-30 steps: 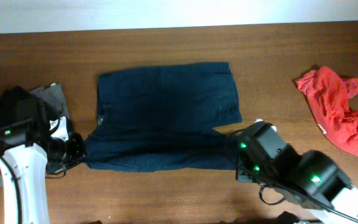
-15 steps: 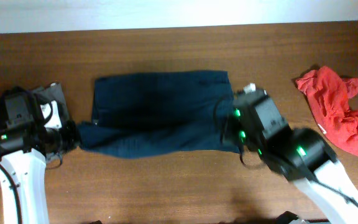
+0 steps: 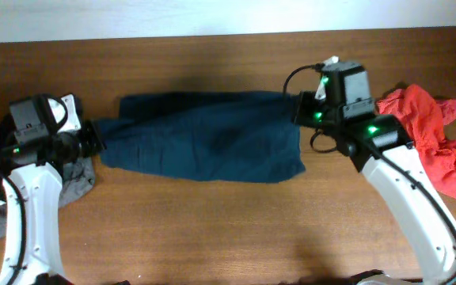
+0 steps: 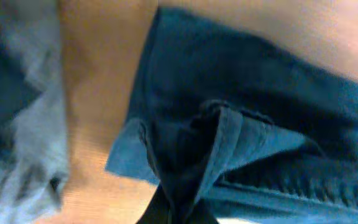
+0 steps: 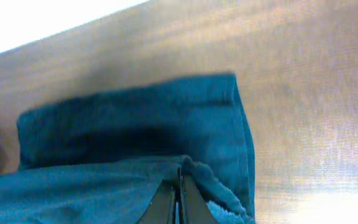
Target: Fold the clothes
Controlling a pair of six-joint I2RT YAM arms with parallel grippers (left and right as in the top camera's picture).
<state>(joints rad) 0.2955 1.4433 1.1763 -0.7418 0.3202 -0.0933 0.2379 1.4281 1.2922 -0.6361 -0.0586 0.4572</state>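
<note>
The left claw [image 4: 178,210] was shut on a bunched corner of the dark navy-blue fabric shorts [image 3: 212,146], with a puckered hem gathered up between its closed jaws. The right claw [image 5: 179,194] was likewise clamped on the opposite corner, where the cloth was pinched into a small ruffle.

A second earlier both claws had been at the near edge of the garment, which was then spread wide and flat. That near edge had since been carried away from the robot, the right corner almost to the far edge and the left corner somewhat less far. The shorts were therefore left as a narrower band across the middle of the brown wooden counter [image 3: 212,237], doubled over on themselves and slightly skewed.

The first lengthwise fold was judged to be nearly made. The held edge remained to be laid down and released, and the left side appeared to need evening.

A crumpled grey garment [image 3: 77,176] lay beneath the left arm, and a rumpled red garment [image 3: 430,146] lay well apart at the right, both unfolded.
</note>
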